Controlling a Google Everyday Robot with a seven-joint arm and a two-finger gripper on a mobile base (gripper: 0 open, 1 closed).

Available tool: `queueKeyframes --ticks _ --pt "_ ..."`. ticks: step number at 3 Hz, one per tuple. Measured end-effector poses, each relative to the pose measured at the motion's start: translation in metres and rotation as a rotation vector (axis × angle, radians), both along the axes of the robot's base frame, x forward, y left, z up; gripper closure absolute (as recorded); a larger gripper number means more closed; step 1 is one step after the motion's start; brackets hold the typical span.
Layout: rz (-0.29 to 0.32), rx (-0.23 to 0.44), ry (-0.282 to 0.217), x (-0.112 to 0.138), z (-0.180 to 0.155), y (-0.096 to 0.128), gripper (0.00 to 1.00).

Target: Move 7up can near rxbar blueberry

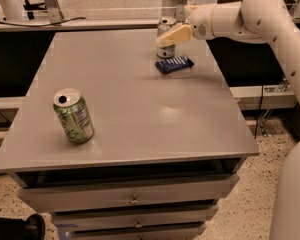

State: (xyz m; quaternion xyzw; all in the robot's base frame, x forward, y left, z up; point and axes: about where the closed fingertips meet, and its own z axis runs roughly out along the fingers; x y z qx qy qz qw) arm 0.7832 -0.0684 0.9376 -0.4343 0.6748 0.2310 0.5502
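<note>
The 7up can [166, 51] stands upright at the far right of the grey table [140, 109], its silver top showing above my gripper. My gripper [164, 37] reaches in from the right on the white arm [240, 16] and lies across the can's middle, hiding most of its body. The rxbar blueberry [174, 64], a flat dark-blue wrapper with white lettering, lies on the table just in front of the can and slightly to its right, very close to it.
An all-green can with a white label panel [73, 115] stands near the table's front left. Drawers [132, 199] sit under the tabletop. A dark ledge with metal frame legs runs behind the table. The robot's white body fills the right edge.
</note>
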Motion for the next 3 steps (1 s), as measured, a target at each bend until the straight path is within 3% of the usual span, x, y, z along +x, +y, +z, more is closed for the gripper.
queueKeyframes --ticks 1,2,3 --pt "-0.013 0.037 -0.024 -0.025 -0.011 -0.040 0.00" --pt "-0.040 0.064 -0.060 -0.057 -0.026 -0.099 0.00" --pt "-0.064 0.060 -0.071 -0.064 -0.025 -0.119 0.00"
